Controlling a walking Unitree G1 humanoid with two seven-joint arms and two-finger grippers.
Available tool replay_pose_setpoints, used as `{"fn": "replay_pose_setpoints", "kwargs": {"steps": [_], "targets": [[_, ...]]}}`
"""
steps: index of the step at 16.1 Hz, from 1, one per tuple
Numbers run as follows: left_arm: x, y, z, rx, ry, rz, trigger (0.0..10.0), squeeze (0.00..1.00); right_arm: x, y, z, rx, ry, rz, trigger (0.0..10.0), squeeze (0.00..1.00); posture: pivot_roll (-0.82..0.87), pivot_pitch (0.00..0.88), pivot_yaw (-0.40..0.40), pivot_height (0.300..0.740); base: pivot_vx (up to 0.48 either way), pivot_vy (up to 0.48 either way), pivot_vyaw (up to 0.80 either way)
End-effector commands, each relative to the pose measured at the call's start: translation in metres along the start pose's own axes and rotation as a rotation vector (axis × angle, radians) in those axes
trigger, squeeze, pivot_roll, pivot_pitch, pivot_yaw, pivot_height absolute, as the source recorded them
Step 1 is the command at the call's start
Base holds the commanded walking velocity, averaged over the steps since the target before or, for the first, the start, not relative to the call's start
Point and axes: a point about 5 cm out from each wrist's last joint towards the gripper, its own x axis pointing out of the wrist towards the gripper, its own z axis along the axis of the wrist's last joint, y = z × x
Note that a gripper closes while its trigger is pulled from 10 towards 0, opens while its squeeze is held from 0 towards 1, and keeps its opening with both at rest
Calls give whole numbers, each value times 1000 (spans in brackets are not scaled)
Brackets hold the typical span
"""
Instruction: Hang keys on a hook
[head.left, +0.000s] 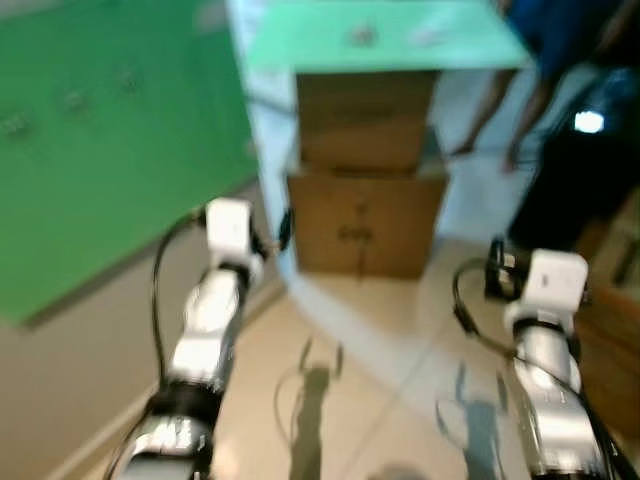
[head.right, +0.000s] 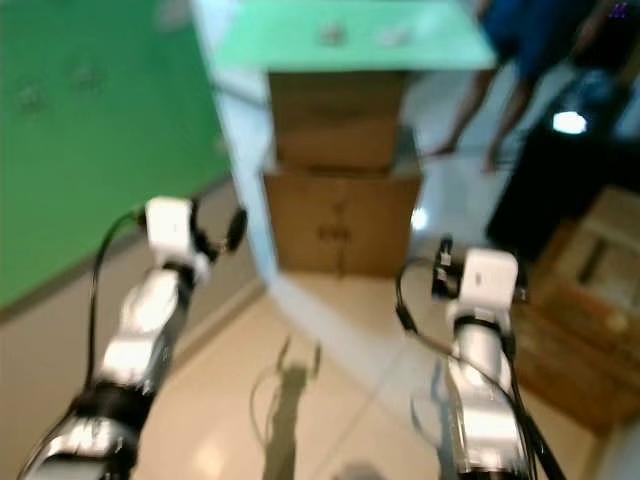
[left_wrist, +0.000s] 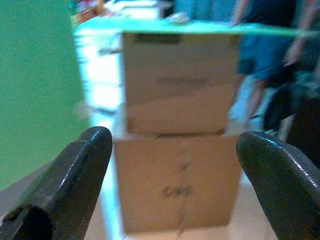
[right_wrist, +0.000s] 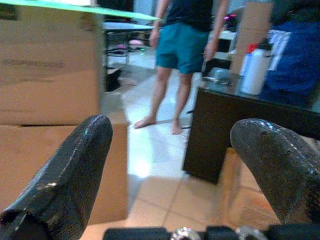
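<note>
While the head views were blurred, your keys looked like two small pale shapes (head.left: 362, 36) on the green board (head.left: 385, 40) at top centre, though you could not be sure. That board capped two stacked cardboard boxes (head.left: 365, 175). Your left gripper (left_wrist: 175, 185) and right gripper (right_wrist: 172, 170) were both spread wide, grasping nothing. A person (right_wrist: 187, 55) stood at upper right.

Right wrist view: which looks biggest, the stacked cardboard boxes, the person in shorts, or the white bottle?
1. Stacked cardboard boxes, but they stand nearest the camera, which flatters them.
2. Person, farther back and cut off at the top.
3. White bottle on the dark table, clearly smallest.
</note>
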Motion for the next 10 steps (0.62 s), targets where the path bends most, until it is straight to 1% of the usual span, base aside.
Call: {"fn": "replay_pose_setpoints", "kwargs": {"steps": [1, 4, 7, 9, 10], "targets": [[4, -10, 6, 25, -9, -52, 10000, 0, 3, 1, 8, 1, -29, 4, 10000, 0, -190, 0, 52, 740, 458, 0, 0], [4, -16, 7, 34, -9, -92, 10000, 0, 2, 8, 8, -4, -29, 25, 10000, 0, -193, 0, 59, 740, 474, 0, 0], [4, -18, 6, 30, -3, -104, 10000, 0, 1, 9, 5, -8, -11, 34, 10000, 0, -196, 0, 62, 740, 480, 0, 0], [3, -26, 3, 39, 20, -157, 10000, 0, 0, 11, 3, -10, -2, 47, 10000, 0, -201, 0, 65, 740, 480, 0, 0], [3, -27, 2, 42, 24, -164, 10000, 0, 0, 11, 3, -10, -1, 50, 10000, 0, -203, 0, 67, 740, 480, 0, 0]]}}
